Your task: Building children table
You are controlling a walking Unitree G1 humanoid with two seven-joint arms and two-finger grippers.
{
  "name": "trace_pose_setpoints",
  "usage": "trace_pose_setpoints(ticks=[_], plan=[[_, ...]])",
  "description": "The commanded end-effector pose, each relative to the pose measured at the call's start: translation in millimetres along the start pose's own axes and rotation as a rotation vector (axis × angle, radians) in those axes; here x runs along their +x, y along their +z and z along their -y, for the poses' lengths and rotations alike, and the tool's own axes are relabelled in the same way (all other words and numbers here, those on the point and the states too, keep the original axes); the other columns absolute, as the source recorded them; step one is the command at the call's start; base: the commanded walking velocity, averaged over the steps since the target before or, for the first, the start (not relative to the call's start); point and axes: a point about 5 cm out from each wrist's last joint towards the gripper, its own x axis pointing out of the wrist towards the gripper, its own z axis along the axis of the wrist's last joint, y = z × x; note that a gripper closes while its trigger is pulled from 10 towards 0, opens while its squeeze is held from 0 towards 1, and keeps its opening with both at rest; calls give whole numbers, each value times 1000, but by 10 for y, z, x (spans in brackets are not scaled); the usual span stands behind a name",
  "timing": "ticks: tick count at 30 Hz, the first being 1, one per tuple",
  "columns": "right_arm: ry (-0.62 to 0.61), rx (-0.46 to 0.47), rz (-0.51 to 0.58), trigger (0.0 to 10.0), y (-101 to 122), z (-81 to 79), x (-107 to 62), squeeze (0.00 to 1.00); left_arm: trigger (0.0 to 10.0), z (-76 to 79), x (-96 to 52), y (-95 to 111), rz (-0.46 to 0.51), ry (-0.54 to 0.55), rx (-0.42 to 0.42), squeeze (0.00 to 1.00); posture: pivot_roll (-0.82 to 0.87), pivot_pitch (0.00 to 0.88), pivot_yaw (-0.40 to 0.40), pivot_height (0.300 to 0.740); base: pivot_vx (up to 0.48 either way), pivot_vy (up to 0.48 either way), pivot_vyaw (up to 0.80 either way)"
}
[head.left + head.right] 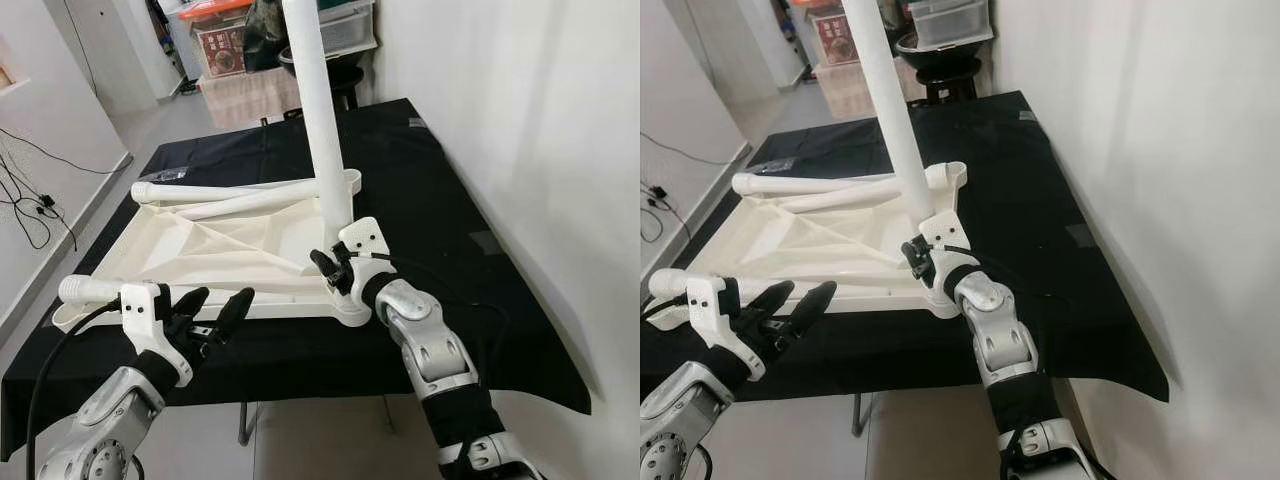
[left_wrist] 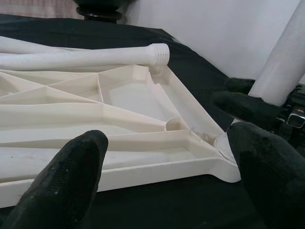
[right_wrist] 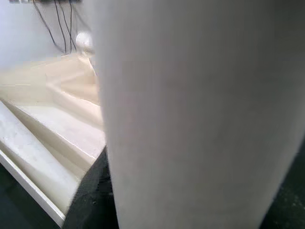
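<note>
- Lying underside-up on the black-draped worktop (image 1: 450, 230): white plastic tabletop (image 1: 200, 250), ribbed underside facing the ceiling, near edge sitting close to the worktop's front edge.
- Standing upright in the near right corner socket (image 1: 352, 308): one white table leg (image 1: 322, 120), leaning slightly, depth of seating not readable.
- Pinching the foot of that upright leg: right claw (image 1: 330, 268), black fingers closing round the tube just above the socket.
- Hovering spread before the tabletop's near edge, gripping nothing: left claw (image 1: 215, 315), fingers (image 2: 71, 176) wide apart.
- Resting loose across the far side of the tabletop: two spare legs (image 1: 230, 197), one showing a threaded end (image 2: 159, 52); a third loose leg (image 1: 95, 290) lying along the near left edge.
- Risking, judged from this pose: cross-threading or jamming if turning the tilted leg without straightening it first.
- Risking also: levering the light tabletop up or sliding it off the front edge, the left claw not bracing it.
- Risking further: toppling of the tall leg on release if only partly seated, and rolling of the loose legs if jolted.
</note>
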Motion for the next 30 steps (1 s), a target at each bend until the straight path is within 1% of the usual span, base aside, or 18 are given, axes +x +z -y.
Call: trace_pose_setpoints(ticks=[1, 3, 4, 5, 6, 7, 8, 9, 10, 11, 13, 19, 21, 23, 24, 25, 29, 30], plan=[[85, 26, -13, 10000, 17, -4, 22, 1000, 10000, -59, -38, 20, -16, 27, 28, 0, -38, 50, 151, 740, 0, 0, 0], [85, 26, -13, 10000, 17, -4, 22, 1000, 10000, -59, -38, 20, -16, 27, 28, 0, -38, 50, 151, 740, 0, 0, 0], [130, 23, 11, 10000, 52, 46, 43, 1000, 10000, -54, -31, 18, -16, 25, 27, 0, -39, 53, 149, 740, 0, 0, 0], [130, 23, 11, 10000, 52, 46, 43, 1000, 10000, -54, -31, 18, -16, 25, 27, 0, -39, 53, 149, 740, 0, 0, 0], [164, 5, 28, 10000, 79, 114, 65, 1000, 10000, -47, -22, 16, -14, 23, 26, 0, -37, 50, 146, 740, 0, 0, 0], [211, -3, 44, 10000, 112, 188, 95, 749, 10000, -41, -12, 14, -12, 23, 25, 0, -35, 46, 139, 740, 0, 0, 0], [211, -3, 44, 10000, 112, 188, 95, 749, 10000, -41, -12, 14, -12, 23, 25, 0, -35, 46, 139, 740, 0, 0, 0], [296, -14, 75, 10000, 163, 228, 112, 0, 10000, -36, -9, 13, -10, 23, 24, 0, -37, 47, 138, 740, 0, 0, 0], [352, -21, 95, 10000, 194, 248, 118, 0, 10000, -34, -6, 10, -9, 22, 23, 0, -36, 46, 137, 740, 0, 0, 0], [352, -21, 95, 10000, 194, 248, 118, 0, 10000, -34, -6, 10, -9, 22, 23, 0, -36, 46, 137, 740, 0, 0, 0], [476, -31, 107, 10000, 231, 274, 132, 0, 10000, -28, -3, 4, -9, 21, 22, 0, -27, 38, 127, 740, 0, 0, 0], [543, -12, 97, 10000, 247, 306, 154, 0, 10000, -23, -4, 2, -9, 20, 21, 0, -24, 42, 127, 740, 0, 0, 0], [577, 17, 89, 10000, 273, 347, 178, 0, 10000, -17, -8, 4, -8, 20, 22, 0, -17, 43, 125, 740, 0, 0, 0], [577, 17, 89, 10000, 273, 347, 178, 0, 10000, -17, -8, 4, -8, 20, 22, 0, -17, 43, 125, 740, 0, 0, 0], [597, 29, 89, 4863, 284, 362, 187, 0, 10000, -18, -11, 6, -8, 20, 22, 0, -14, 45, 127, 740, 0, 0, 0], [614, 36, 87, 0, 285, 371, 189, 0, 10000, -20, -14, 9, -9, 20, 23, 0, -13, 47, 129, 740, 0, 0, 0], [642, 41, 89, 0, 273, 386, 189, 0, 10000, -22, -16, 14, -10, 20, 24, 0, -9, 48, 130, 740, 0, 0, 0], [646, 25, 79, 0, 249, 386, 187, 0, 10000, -26, -15, 15, -11, 21, 25, 0, -5, 50, 132, 740, 0, 0, 0]])
